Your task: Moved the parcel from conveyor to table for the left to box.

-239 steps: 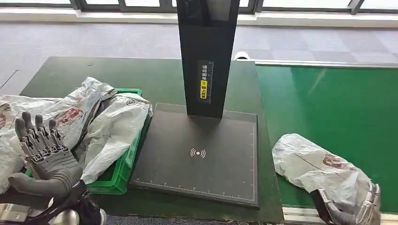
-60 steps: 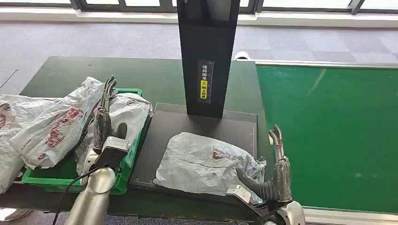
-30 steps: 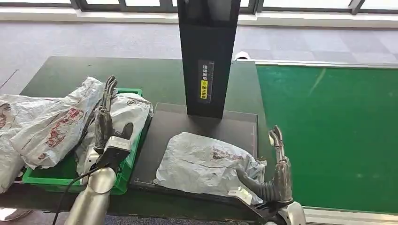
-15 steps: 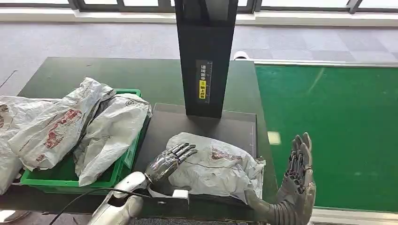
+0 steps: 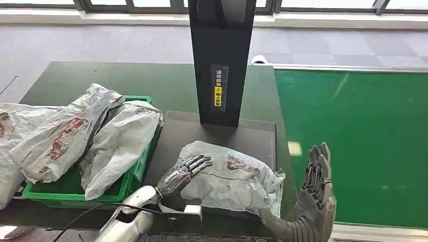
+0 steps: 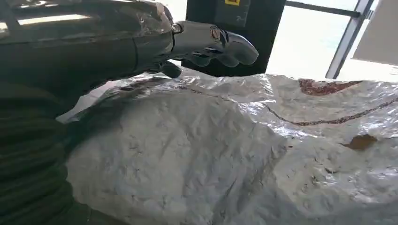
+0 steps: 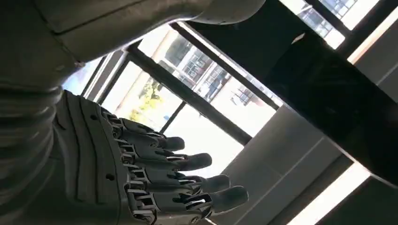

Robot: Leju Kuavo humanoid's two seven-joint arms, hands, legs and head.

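I see the dark surface (image 5: 65,75) carrying the black scanner pad (image 5: 252,138) along its right edge, beside the green conveyor (image 5: 353,136). The parcel (image 5: 229,179) lies on the pad's near side, set down for scanning. My left robot hand (image 5: 184,171) rests flat on it, grasping nothing; my right robot hand (image 5: 315,184) is released, fingers upright.

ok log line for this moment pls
parcel: on scanner pad | left hand: resting on parcel, no grip | right hand: open, raised, empty
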